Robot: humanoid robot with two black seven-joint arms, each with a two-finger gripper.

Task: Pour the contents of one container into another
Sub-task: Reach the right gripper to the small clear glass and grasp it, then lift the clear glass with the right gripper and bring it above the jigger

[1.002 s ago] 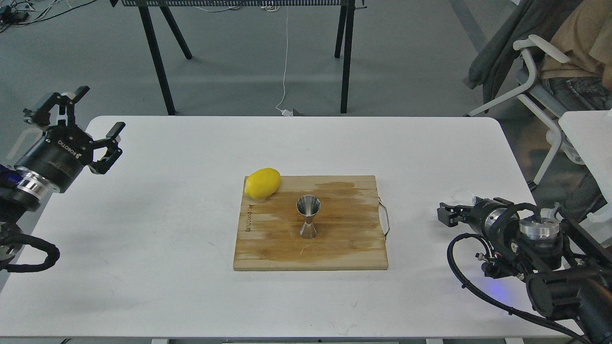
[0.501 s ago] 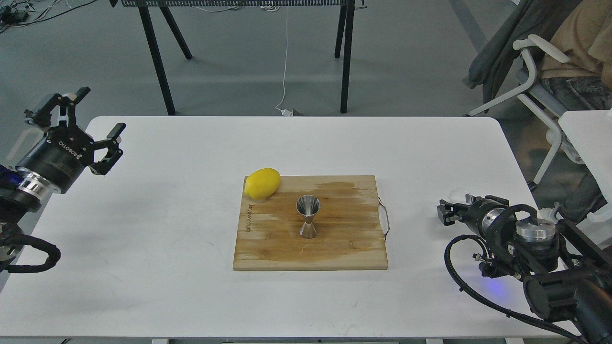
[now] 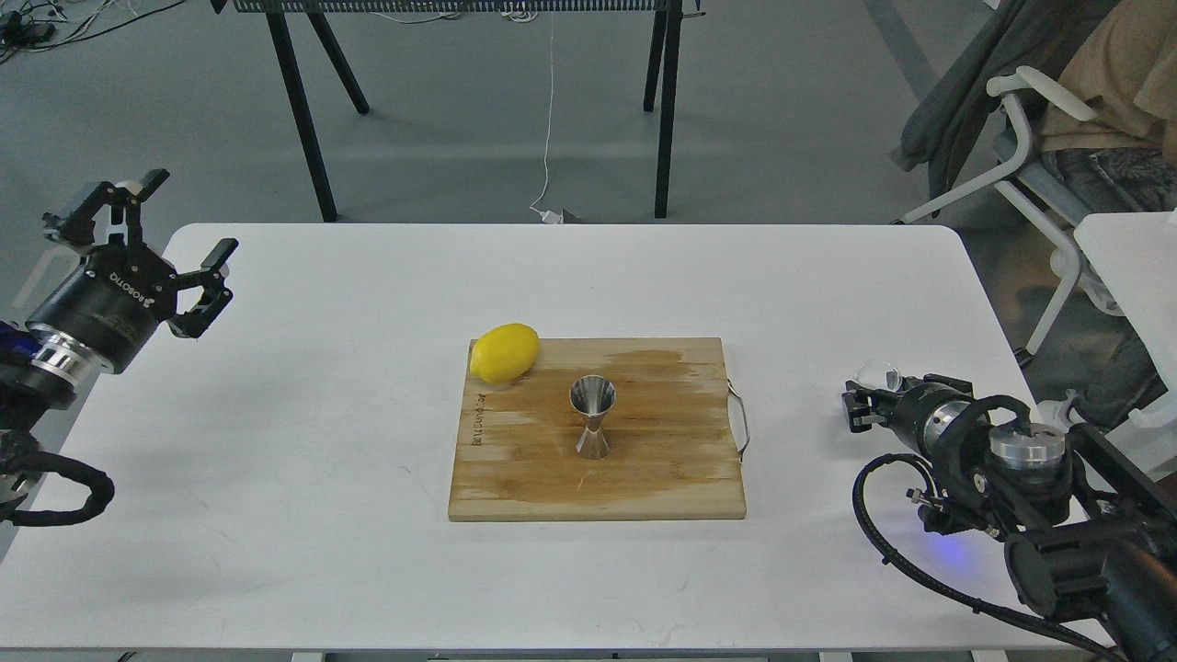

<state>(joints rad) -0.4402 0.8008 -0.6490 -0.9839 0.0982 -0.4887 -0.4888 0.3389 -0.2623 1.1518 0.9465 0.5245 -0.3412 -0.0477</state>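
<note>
The steel jigger (image 3: 593,418) stands upright near the middle of the wooden cutting board (image 3: 644,478). The clear glass cup (image 3: 878,374) shows at the table's right side, partly hidden behind the tip of my right gripper (image 3: 862,410). That gripper is small and dark in the head view, so its fingers cannot be told apart, nor whether it touches the cup. My left gripper (image 3: 188,214) hovers over the table's far left corner, fingers spread wide with nothing between them.
A yellow lemon (image 3: 505,352) lies on the board's back left corner. The board has a metal handle (image 3: 741,421) on its right side. A chair (image 3: 1030,175) and a second white table (image 3: 1131,267) stand off to the right.
My right arm has shifted slightly left and back beside the cup. The left gripper has stayed in place. Jigger, lemon and board have not moved.
</note>
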